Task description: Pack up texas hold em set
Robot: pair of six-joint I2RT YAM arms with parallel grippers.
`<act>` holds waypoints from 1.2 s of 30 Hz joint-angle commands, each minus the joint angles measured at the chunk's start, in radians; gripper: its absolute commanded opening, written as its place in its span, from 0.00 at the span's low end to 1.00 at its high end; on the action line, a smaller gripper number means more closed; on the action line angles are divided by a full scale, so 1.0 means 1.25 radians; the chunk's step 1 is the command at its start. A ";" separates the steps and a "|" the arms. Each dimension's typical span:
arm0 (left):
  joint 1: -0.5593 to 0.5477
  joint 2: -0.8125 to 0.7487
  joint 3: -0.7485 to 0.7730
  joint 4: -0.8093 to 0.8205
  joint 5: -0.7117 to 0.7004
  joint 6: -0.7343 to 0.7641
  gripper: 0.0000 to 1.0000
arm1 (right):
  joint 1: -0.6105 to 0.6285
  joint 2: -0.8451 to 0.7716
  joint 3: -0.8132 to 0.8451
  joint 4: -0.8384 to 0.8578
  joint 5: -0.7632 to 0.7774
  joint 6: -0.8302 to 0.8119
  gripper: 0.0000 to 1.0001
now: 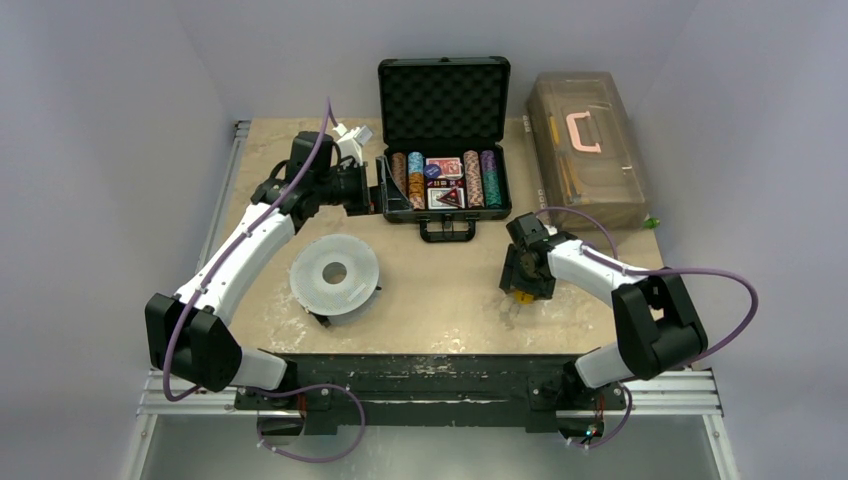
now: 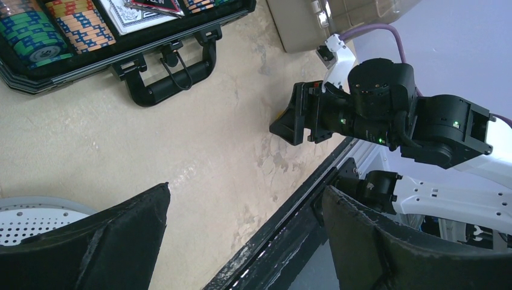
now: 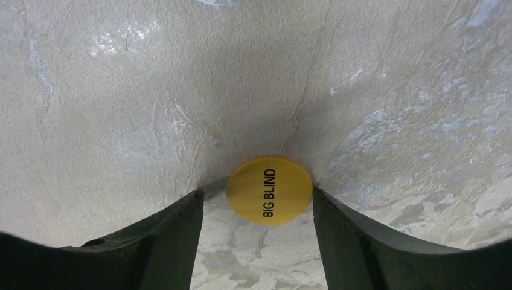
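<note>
A: Beige mottled tabletop (image 1: 440, 320), pale lilac walls round it; any writing legible?

B: Only one bit; yellow round button (image 3: 269, 190) reads "BIG BLIND" in black caps; print on the red card decks (image 1: 446, 168) too small to read.

A: Where's the button rel. to the right gripper (image 3: 258, 202)?

B: Flat on the table, right btwn its fingers, which are spread; clear gap on one side, other finger at or just off the button's rim, can't tell which; nothing pinched.

A: And the case?

B: Black briefcase (image 1: 445, 214) open at far centre, foam-lined lid (image 1: 443, 100) standing up, handle (image 1: 447, 232) toward the arms; rows of poker chips (image 1: 470, 178) either side of the decks; button lies well apart from it, nearer the arm bases, to the right.

A: Left gripper (image 2: 246, 190)?

B: Fingers wide apart, holding nothing; sits just beside the case's left end.

A: Other stuff?

B: Translucent brown toolbox (image 1: 585, 140) w/ pink handle right of the case; perforated grey-white disc (image 1: 335, 272) near the left arm.
</note>
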 commanded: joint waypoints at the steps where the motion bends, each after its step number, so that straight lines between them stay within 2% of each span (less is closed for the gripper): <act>1: -0.005 0.001 0.005 0.024 0.016 -0.003 0.93 | -0.013 0.027 -0.014 0.021 0.065 0.021 0.63; 5: -0.005 0.004 0.005 0.024 0.017 -0.003 0.93 | -0.013 0.031 -0.008 0.015 0.052 0.023 0.53; 13: -0.004 0.005 0.005 0.024 0.016 -0.004 0.93 | -0.010 0.013 0.000 0.008 0.053 0.024 0.46; 27: -0.005 0.013 0.005 0.024 0.019 -0.003 0.93 | 0.003 -0.098 0.009 0.039 -0.030 0.093 0.46; 32: -0.004 0.029 0.003 0.030 0.030 -0.012 0.93 | 0.004 -0.128 -0.015 0.121 -0.118 0.178 0.45; 36: -0.005 0.042 -0.003 0.040 0.038 -0.019 0.93 | 0.004 -0.166 -0.069 0.250 -0.193 0.324 0.44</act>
